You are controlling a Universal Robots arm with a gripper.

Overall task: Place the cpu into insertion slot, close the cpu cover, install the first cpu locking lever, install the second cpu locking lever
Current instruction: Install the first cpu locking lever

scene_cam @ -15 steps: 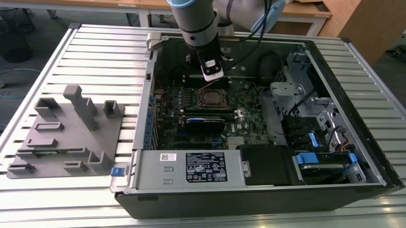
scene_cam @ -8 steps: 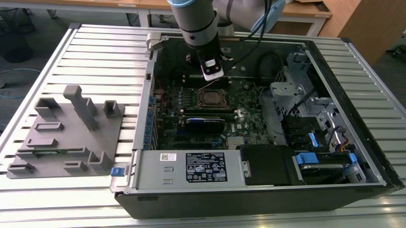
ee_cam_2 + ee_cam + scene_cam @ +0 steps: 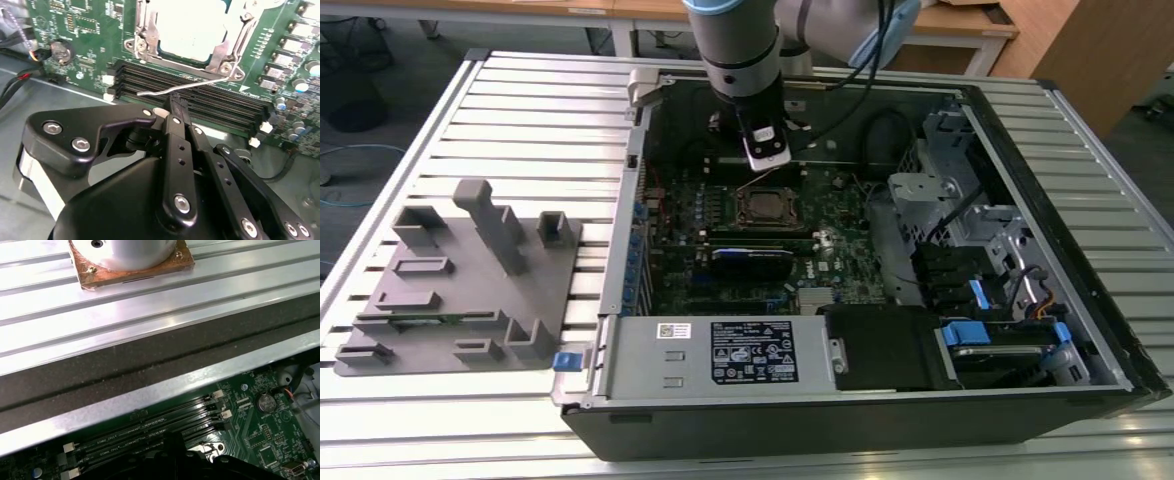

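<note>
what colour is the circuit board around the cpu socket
Green, clearest in the second wrist view: the circuit board.

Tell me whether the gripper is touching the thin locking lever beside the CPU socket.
Touching. In the second wrist view the gripper has its closed fingertips resting against the silvery locking lever, which meets them with no gap showing.

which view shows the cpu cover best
The second wrist view: the thin silvery square cpu cover lies close up, framing the pale chip. The exterior view shows it small, below the gripper.

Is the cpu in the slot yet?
In. The cpu sits inside the slot, the cover framing it; a thin lever sticks out by the hand.
</note>
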